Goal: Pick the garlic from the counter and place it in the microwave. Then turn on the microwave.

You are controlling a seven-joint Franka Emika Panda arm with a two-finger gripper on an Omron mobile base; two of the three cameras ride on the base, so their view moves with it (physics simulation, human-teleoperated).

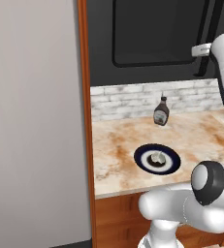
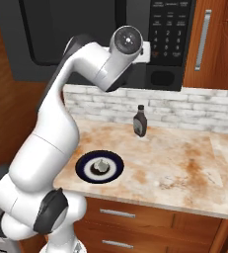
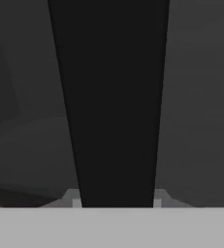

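The microwave [image 2: 86,34] stands right at the pincer [image 3: 116,206], its black handle [image 3: 113,97] rising between the two tips; whether they clamp it I cannot tell. Well below lies the surface [image 2: 184,163]. There a plate [image 2: 99,167] holds the garlic [image 2: 101,164], beside a sauce bottle [image 2: 140,121].

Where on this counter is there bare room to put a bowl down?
The widest bare patch of the counter lies right of the plate and sauce bottle, running to the right end. A narrower strip lies between the bottle and the plate. The front left corner is crowded: the plate with the garlic sits there, close to the arm.
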